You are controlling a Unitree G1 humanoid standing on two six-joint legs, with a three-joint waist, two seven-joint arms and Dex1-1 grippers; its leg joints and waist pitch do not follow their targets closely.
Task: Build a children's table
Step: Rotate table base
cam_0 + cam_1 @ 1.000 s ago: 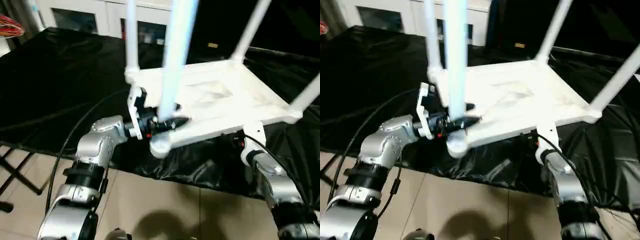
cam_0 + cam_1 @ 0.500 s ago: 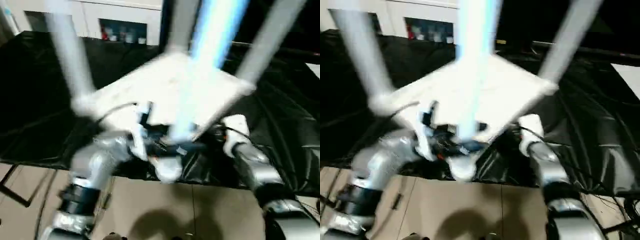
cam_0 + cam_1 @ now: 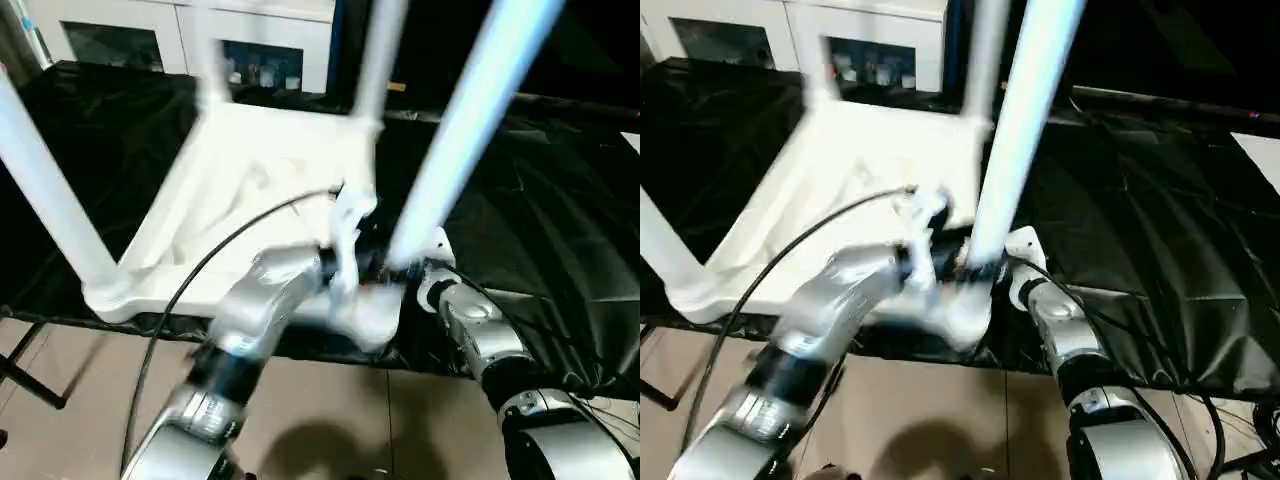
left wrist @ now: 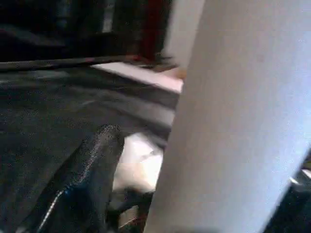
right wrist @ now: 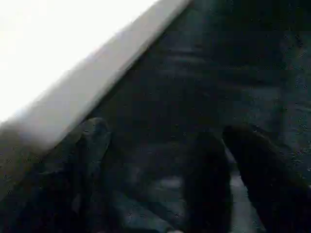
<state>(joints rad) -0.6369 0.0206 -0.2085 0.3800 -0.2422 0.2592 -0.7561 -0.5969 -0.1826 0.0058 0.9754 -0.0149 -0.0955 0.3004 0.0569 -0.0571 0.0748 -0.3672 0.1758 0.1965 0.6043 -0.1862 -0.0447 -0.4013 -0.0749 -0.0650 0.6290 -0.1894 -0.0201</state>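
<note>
The children's table lies upside down on the black cloth, its white underside [image 3: 250, 190] facing me and its legs pointing up. My left gripper [image 3: 375, 275] reaches across to the near right corner and is shut around the base of that corner's leg [image 3: 450, 140]. In the left wrist view the leg [image 4: 233, 121] stands against one black finger [image 4: 92, 170]. My right gripper [image 5: 175, 160] is open beside the top's white edge [image 5: 73, 92], low at the same corner, with black cloth between its fingers. My right forearm [image 3: 470, 320] comes in from the right.
Another leg [image 3: 50, 200] rises at the near left, and two more stand at the far side [image 3: 375, 60]. Black cloth [image 3: 540, 230] covers the work surface. White cabinets [image 3: 130, 30] line the back. Tiled floor [image 3: 330, 420] lies below, crossed by a black cable [image 3: 190, 290].
The table has swung round on the cloth: the held corner went from near left to near right. My left arm swung right with the leg, and the view shifted too.
</note>
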